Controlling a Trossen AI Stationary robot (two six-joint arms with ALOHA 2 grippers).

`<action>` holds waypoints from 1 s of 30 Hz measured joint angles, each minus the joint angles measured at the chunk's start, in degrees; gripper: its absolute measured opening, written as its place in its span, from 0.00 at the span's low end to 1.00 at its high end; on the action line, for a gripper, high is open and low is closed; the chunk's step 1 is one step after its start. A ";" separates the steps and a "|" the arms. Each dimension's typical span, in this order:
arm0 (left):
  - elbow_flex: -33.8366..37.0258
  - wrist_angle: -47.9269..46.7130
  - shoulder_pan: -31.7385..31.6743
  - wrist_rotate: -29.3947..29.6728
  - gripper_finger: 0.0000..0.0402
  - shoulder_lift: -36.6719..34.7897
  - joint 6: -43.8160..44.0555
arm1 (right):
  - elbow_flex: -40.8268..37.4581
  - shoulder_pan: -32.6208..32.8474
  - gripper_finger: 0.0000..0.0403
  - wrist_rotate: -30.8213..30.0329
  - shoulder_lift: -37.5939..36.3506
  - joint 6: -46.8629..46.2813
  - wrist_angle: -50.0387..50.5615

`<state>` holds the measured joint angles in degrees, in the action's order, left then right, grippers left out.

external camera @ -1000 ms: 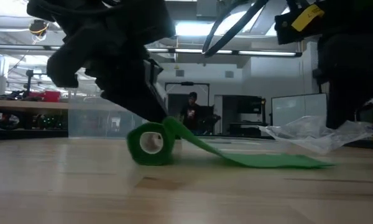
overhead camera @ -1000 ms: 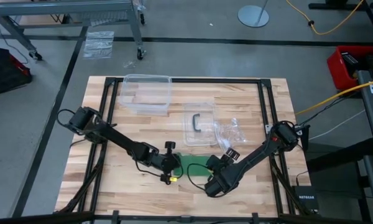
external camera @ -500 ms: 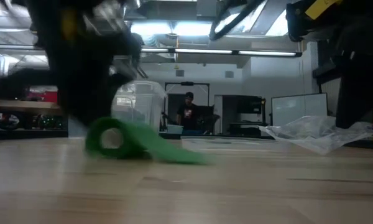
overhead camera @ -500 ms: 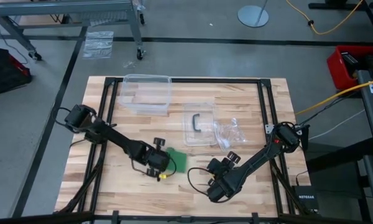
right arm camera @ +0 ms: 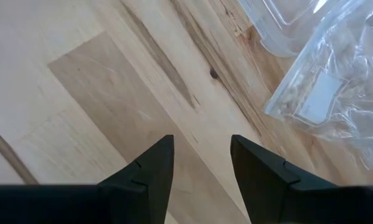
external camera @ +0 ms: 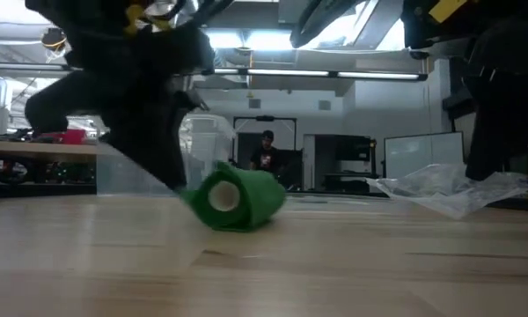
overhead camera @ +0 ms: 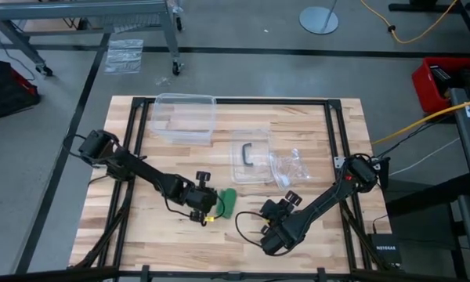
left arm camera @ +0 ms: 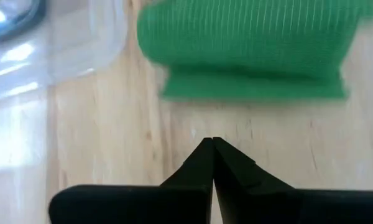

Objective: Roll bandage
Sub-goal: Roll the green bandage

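The bright green soft cloth bandage point(overhead camera: 227, 202) is now a short fat ribbed roll with a pale hollow core point(external camera: 222, 197), lying on its side on the pale planked wooden table point(overhead camera: 313, 125) a little toward 7 o'clock of centre. A second ago a long flat tail trailed from it toward 3 o'clock; that tail has wound up and the roll has stayed in about the same place. My left gripper point(left arm camera: 212, 146) sits just at its 9 o'clock side, fingers pressed together on nothing, a short gap of bare wood between. My right gripper point(right arm camera: 199, 155) hangs at 5 o'clock of the table, well apart, fingers point(right arm camera: 152, 165) spread and empty, having drawn back from the bandage. At 11 o'clock stands a clear plastic rectangular tub point(overhead camera: 185, 117); near the middle lie a clear lid with a dark handle point(overhead camera: 249, 154) and a crinkled clear plastic bag point(overhead camera: 291, 166).
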<state>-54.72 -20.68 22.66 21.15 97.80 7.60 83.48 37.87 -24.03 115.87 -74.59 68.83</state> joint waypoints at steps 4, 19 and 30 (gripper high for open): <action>-0.15 1.27 0.27 0.03 0.00 -0.27 0.14 | 0.00 0.00 0.41 0.03 0.02 0.01 -0.21; -0.20 10.64 0.27 0.04 0.00 -0.11 -0.48 | 0.00 0.00 0.41 -2.51 0.06 0.81 -4.95; -0.22 10.64 -1.08 0.07 0.08 -0.17 3.14 | 0.00 0.00 0.41 -1.64 0.33 2.67 -2.70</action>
<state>-54.94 -10.04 21.58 21.21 97.62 10.74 83.48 37.87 -25.67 116.20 -71.92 66.13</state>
